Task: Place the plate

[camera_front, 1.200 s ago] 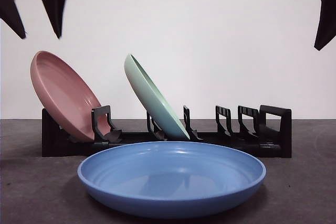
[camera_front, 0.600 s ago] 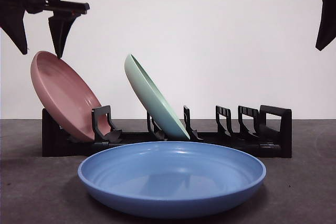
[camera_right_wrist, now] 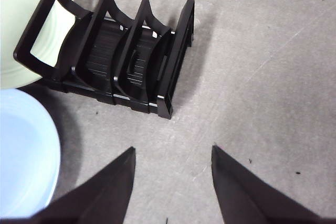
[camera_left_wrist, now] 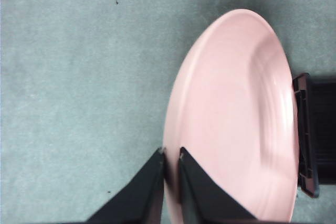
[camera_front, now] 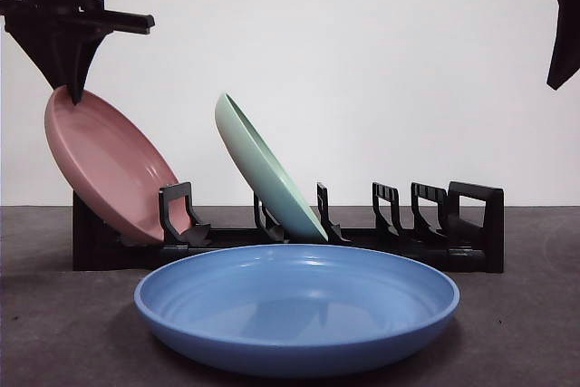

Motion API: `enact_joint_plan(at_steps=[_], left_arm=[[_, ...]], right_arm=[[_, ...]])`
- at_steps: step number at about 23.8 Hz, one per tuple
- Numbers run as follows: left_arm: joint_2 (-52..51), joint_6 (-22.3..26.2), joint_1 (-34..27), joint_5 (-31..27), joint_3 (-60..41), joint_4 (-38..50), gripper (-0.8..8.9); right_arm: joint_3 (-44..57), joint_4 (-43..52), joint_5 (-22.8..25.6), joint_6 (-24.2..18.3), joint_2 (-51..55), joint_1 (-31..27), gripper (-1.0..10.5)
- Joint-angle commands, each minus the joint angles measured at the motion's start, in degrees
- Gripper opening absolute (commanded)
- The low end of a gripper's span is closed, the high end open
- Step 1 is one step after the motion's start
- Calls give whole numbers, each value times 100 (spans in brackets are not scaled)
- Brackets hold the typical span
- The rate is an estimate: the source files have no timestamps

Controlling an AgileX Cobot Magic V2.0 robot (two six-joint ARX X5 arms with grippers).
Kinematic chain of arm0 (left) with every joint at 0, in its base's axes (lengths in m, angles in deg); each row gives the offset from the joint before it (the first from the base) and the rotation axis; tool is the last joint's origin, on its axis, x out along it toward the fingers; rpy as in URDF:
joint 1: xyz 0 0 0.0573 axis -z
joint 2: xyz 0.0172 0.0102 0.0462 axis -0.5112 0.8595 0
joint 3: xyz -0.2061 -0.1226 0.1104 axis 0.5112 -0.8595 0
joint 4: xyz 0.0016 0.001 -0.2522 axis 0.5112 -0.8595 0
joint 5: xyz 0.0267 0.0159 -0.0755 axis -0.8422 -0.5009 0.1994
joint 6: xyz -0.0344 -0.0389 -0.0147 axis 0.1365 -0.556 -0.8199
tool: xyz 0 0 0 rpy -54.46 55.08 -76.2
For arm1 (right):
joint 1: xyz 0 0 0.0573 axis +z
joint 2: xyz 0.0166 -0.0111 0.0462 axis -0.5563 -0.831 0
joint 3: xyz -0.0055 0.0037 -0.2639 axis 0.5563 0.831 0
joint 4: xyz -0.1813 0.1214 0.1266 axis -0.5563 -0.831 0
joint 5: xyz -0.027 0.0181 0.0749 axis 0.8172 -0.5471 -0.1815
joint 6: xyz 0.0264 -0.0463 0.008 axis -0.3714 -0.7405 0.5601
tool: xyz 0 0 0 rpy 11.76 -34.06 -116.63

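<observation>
Front view: pink plate (camera_front: 109, 169) leans in the end slot of the black dish rack (camera_front: 290, 242), at the rack's left end as seen here, its upper rim pinched by the left hand (camera_front: 72, 90), which comes down from above. A pale green plate (camera_front: 267, 174) leans two slots along; three slots at the far end stand vacant. A blue plate (camera_front: 296, 307) lies flat on the table (camera_front: 54, 333), just in front of the rack. The right hand (camera_front: 564, 33) shows only as a dark tip at the upper corner, waiting.

Left wrist view: jaws nearly closed, gripping the thin rim of the pink plate (camera_left_wrist: 231, 124), one jaw on each face. Rack post (camera_left_wrist: 310, 135) touches the plate's far edge. This view confirms the grip on the rim, which the front view leaves uncertain.

Right wrist view: jaws of the right hand (camera_right_wrist: 170, 153) wide apart, holding nothing, above bare table beside the rack's vacant end (camera_right_wrist: 121, 51). Only here is the gap between rack and blue plate (camera_right_wrist: 23, 156) visible.

Judgement: the plate looks rigid, smooth and light, probably plastic; its glossy rim may slip or pivot in a narrow pinch. The rim's top is the sound hold.
</observation>
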Motion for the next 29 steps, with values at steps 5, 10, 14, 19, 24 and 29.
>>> enact_joint_plan(at_steps=[5, 10, 14, 19, 24, 29], left_arm=[[81, 254, 33, -448, 1091, -826, 10], [15, 455, 33, -745, 1987, -1906, 10], [-260, 457, 37, -485, 1996, -2157, 10], [-669, 415, 37, -26, 1869, -2321, 10], [-1362, 323, 37, 105, 1080, -2168, 10], [-2452, 256, 37, 413, -503, -1519, 10]], right_arm=[[-26, 35, -11, -46, -26, 9, 223], [-26, 35, -11, -46, -26, 9, 223], [-26, 35, -11, -44, -26, 9, 223], [-26, 35, -13, -44, -26, 9, 223], [-26, 31, -13, -44, -26, 9, 223], [-26, 20, -13, -44, -26, 9, 223]])
